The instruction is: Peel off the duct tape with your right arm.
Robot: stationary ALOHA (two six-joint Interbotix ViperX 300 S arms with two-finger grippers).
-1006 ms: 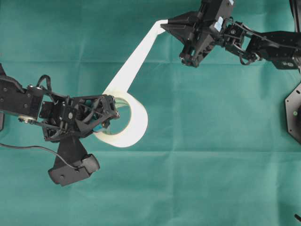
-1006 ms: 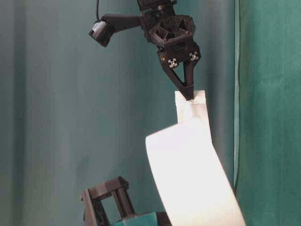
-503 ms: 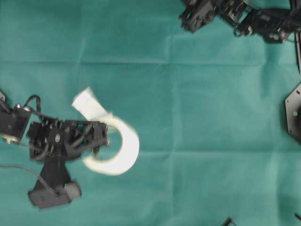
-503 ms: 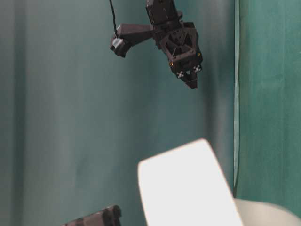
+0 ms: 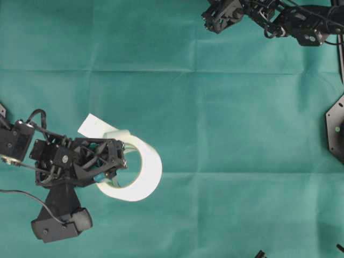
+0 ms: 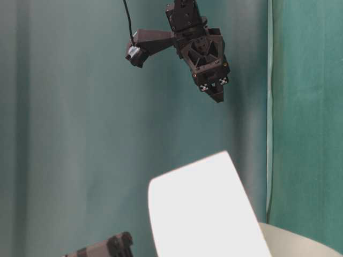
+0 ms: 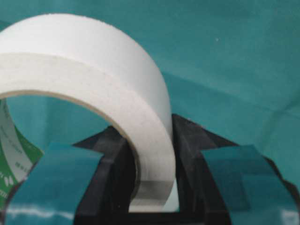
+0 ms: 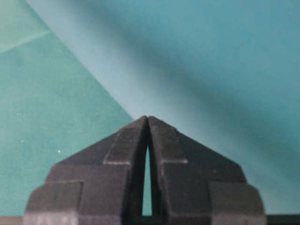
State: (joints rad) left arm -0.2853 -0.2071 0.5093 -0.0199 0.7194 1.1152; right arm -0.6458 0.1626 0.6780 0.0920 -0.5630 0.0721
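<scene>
The duct tape roll (image 5: 146, 173) is white, and its green-printed core shows in the left wrist view (image 7: 11, 159). My left gripper (image 5: 117, 161), with teal-taped fingers (image 7: 65, 173), is shut on the roll's wall (image 7: 150, 154), one finger inside and one outside. The loose white strip end (image 5: 94, 127) hangs free and curls back over the left arm; it stands large in the table-level view (image 6: 203, 214). My right gripper (image 5: 212, 20) is far off at the top right, raised (image 6: 216, 95), shut and empty, its tips touching (image 8: 147, 118).
Green cloth (image 5: 242, 161) covers the table, with a green backdrop (image 6: 64, 134) behind. A black base plate (image 5: 336, 129) sits at the right edge. The left arm's camera block (image 5: 59, 226) hangs below its wrist.
The strip has come out of my right gripper and sprung back toward the roll. My right arm has moved up and away, empty. My left arm has drawn the roll a little toward the bottom of the overhead view.
</scene>
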